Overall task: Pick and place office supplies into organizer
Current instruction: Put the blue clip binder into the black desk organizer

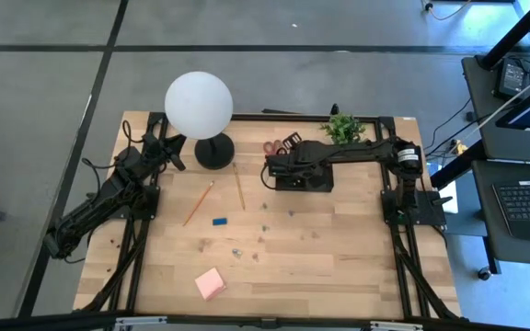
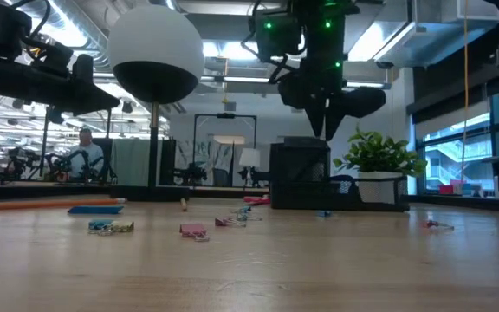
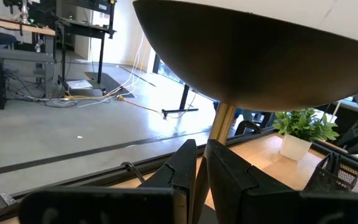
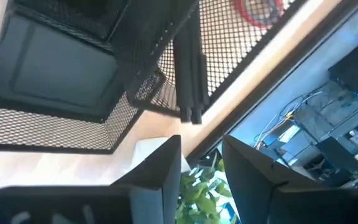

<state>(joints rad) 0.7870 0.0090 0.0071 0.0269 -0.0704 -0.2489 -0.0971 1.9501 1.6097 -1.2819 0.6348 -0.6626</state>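
Note:
The black mesh organizer point(image 1: 306, 176) stands at the table's far middle. My right gripper point(image 4: 201, 171) hangs open just above it point(image 2: 327, 128), slanting down, with nothing between its fingers. Black pens point(image 4: 188, 78) lean inside one mesh compartment. Red-handled scissors point(image 1: 273, 147) lie behind the organizer. Two pencils point(image 1: 199, 203) point(image 1: 239, 188), a blue eraser point(image 1: 220, 221), a pink sticky-note pad point(image 1: 211, 283) and small clips point(image 1: 237, 250) lie on the table. My left gripper point(image 3: 202, 168) waits shut at the far left, beside the lamp.
A white globe lamp point(image 1: 198, 103) on a round black base point(image 1: 214, 152) stands left of the organizer. A small potted plant point(image 1: 342, 129) sits at the far edge behind my right arm. Desks with a keyboard stand beyond the table's right edge.

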